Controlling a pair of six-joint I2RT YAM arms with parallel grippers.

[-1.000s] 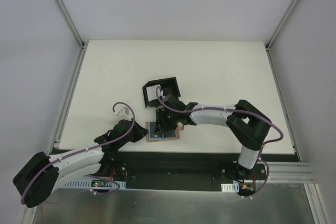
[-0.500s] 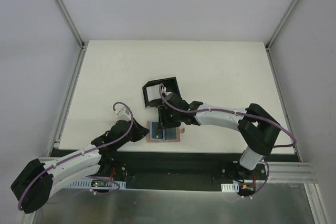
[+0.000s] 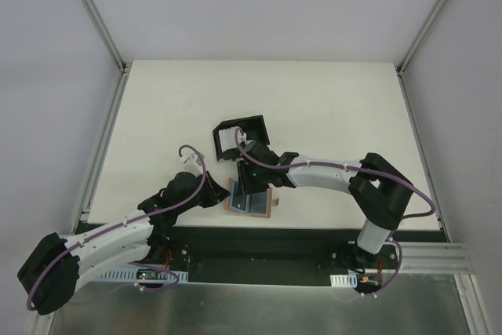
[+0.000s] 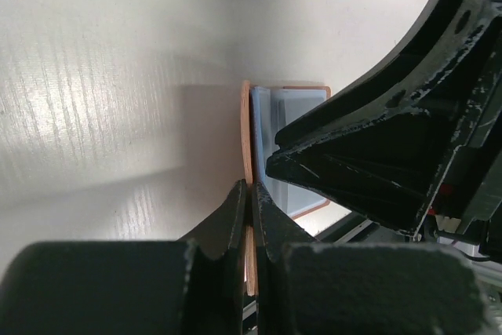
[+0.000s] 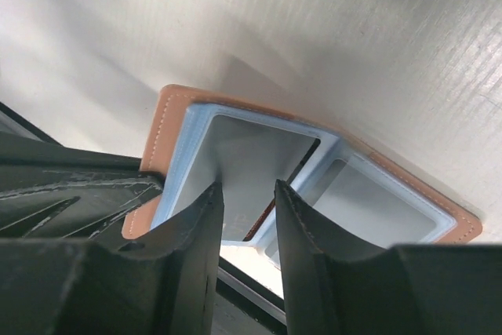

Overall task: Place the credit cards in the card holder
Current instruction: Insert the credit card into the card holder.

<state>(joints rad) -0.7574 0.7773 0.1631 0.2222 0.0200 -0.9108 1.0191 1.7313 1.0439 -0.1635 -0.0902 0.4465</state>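
Left gripper (image 4: pixel 249 194) is pinched tight on the thin brown edge of the holder (image 3: pixel 263 205). I think it does this so the holder stays open and does not slide when something is pushed into it.

Right gripper (image 5: pixel 245 190) hangs just over the left half of the holder. Its fingers stand a little apart, both to the left of the fold, and I see nothing between them. It looks ready to push a card down or to let go and lift away.

The holder is open, with its left edge lifted off the white surface (image 3: pixel 329 107), close to the near edge, between the two arms. Its brown outside faces down and its light blue pockets face up. A flat grey-blue piece (image 5: pixel 251 154) fills the left pocket, and another fills the right one. They may be the cards, already tucked in, but I cannot tell them from the pocket lining.

Just behind the right gripper sits a black box (image 3: pixel 252 125), open on one side. Something white shows inside it. It could be one more card waiting its turn, but it is too small to be sure.
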